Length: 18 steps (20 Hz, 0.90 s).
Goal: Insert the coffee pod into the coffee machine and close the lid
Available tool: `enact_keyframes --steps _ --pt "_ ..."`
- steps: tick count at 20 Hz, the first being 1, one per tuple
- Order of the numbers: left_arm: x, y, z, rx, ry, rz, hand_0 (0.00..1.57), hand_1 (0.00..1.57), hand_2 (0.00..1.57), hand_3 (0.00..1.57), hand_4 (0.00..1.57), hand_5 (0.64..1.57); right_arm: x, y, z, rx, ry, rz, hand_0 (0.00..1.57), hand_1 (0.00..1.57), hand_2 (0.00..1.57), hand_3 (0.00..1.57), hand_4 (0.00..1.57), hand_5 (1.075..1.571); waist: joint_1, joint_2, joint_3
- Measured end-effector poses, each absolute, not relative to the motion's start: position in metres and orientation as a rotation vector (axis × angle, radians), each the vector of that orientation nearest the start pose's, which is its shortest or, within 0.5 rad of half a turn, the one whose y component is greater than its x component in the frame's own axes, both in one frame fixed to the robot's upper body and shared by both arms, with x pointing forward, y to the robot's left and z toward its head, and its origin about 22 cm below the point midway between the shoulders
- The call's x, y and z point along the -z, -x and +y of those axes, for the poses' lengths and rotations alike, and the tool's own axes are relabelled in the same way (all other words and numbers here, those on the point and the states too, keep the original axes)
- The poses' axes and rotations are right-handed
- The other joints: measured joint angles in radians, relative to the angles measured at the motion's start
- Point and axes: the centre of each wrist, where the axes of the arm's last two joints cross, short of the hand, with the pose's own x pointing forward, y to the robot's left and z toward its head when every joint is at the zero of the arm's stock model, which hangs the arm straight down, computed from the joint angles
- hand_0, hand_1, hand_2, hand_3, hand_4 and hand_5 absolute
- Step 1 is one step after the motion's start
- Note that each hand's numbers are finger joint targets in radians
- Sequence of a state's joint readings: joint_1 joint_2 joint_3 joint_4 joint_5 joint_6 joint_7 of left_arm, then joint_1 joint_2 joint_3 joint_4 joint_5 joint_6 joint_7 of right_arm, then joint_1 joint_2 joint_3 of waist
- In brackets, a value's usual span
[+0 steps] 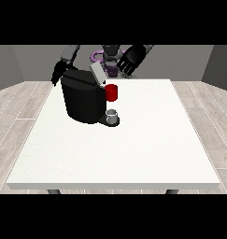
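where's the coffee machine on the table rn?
Front view: the coffee machine sits on the white table at the far left part, near the robot's edge, with a red thing at the machine on its right side.

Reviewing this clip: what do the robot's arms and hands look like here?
The hand at the view's right is black, with chunky segmented fingers, on a dark grey arm. The hand at the view's left is also black, below a lighter grey arm segment. Purple loops, perhaps cabling, show at the torso. No markings are readable.
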State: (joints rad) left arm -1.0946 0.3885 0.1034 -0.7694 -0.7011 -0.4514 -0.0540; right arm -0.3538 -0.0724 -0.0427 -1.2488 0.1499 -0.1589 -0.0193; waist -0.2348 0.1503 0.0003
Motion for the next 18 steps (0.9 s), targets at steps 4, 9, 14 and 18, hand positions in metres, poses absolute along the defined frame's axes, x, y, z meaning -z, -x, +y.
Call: enact_keyframes --steps 4,9,14,18 --pt "-0.245 -0.455 0.233 1.123 -0.573 -1.521 1.22 1.22 1.29 1.24 0.48 1.571 -0.029 -0.334 -0.212 -0.111 0.237 -1.638 0.00 0.00 0.00 0.00 0.00 1.571 -0.013 0.040 0.0001" --pt "-0.264 -0.456 0.237 1.113 -0.609 -1.546 1.26 1.26 1.30 1.24 0.49 1.571 -0.034 -0.337 -0.208 -0.117 0.246 -1.677 0.00 0.00 0.00 0.00 0.10 1.571 -0.036 0.089 0.0000" --pt "-0.275 -0.457 0.234 1.107 -0.626 -1.552 1.19 1.19 1.26 1.22 0.46 1.571 -0.037 -0.341 -0.209 -0.127 0.246 -1.693 0.00 0.00 0.00 0.00 0.16 1.571 -0.051 0.123 0.0000" --pt "-0.277 -0.458 0.241 1.100 -0.648 -1.563 1.25 1.25 1.29 1.24 0.45 1.571 -0.047 -0.345 -0.214 -0.135 0.248 -1.715 0.00 0.00 0.00 0.00 0.13 1.571 -0.064 0.149 0.0003"
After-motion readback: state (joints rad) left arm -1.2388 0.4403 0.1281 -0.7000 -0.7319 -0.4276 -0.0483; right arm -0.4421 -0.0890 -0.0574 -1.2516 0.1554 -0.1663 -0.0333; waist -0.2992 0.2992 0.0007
